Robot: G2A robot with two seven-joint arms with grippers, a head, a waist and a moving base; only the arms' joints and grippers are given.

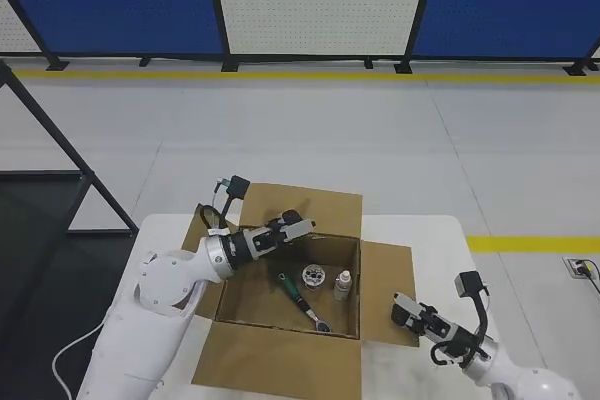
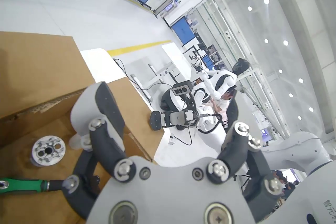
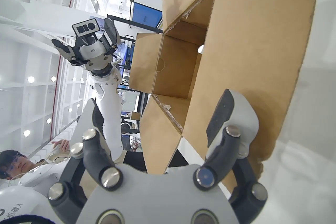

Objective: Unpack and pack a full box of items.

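Top view: the box point(image 1: 276, 362) stands open on the table point(image 1: 160, 228) with all four flaps folded out, and three items lie on its floor: a ratchet wrench point(image 1: 302, 299), a metal spool point(image 1: 313, 274) and a small white bottle point(image 1: 343, 285). The wrench's long axis runs diagonally, with the green handle toward the far left corner and the head toward the near right. The spool and the bottle stand just beside each other, on the far side of the wrench. The left gripper point(image 1: 288, 226) hovers above the far left rim of the box, so the items lie below it, toward the robot and slightly to its right. In the left wrist view the spool point(image 2: 48, 150) and the green handle point(image 2: 21, 184) appear beyond one finger. The left gripper point(image 2: 168, 104) has its jaws spread wide and holds nothing. The right gripper point(image 1: 405, 313) is outside the box, over the right flap, with its jaws also apart and empty. Judgement: the left arm is nearer to the wrench handle and the spool, so unpacking calls for a descent into the box.
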